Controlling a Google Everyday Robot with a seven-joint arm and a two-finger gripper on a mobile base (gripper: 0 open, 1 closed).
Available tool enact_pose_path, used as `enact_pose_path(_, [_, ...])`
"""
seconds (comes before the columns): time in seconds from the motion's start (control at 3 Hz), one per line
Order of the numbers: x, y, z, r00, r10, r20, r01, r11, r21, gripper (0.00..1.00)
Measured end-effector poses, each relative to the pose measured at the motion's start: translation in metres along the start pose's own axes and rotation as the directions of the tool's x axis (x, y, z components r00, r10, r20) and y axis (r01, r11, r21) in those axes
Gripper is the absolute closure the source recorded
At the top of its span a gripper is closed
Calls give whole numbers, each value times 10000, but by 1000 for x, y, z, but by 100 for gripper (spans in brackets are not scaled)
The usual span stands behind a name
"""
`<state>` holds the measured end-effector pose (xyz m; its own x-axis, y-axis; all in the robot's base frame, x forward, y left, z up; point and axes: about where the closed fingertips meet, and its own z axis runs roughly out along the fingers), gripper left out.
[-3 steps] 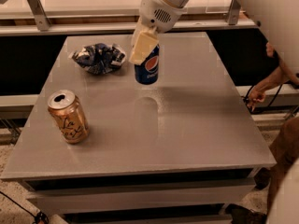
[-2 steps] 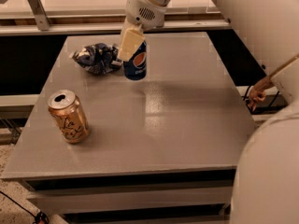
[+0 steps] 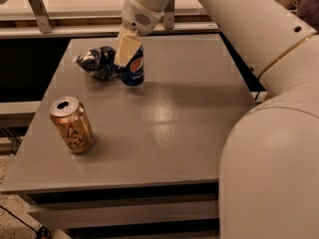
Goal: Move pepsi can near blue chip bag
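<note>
Pepsi can [image 3: 135,69] in end effector [image 3: 128,56] (upright)

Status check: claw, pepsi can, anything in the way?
Claw at far end of table, clamped on pepsi can. Can upright, right beside blue chip bag. Gold can near front edge, well clear.

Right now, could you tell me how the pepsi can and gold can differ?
The pepsi can is dark blue; the gold can is gold-orange. The pepsi can is held by the gripper at the far side, beside the blue chip bag; the gold can stands free, front left. Both are upright.
</note>
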<state>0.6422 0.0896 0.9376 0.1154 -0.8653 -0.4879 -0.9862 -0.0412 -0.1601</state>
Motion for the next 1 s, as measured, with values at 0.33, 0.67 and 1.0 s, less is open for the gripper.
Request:
enact_pose_path(0.33, [-1, 0, 2, 10000, -2, 9, 2, 10000, -12, 82])
enact_pose_path(0.67, [-2, -1, 5, 10000, -12, 22, 12, 10000, -28, 59])
enact_pose_path(1.0, [-3, -1, 8, 10000, -21, 33, 22, 10000, -45, 35])
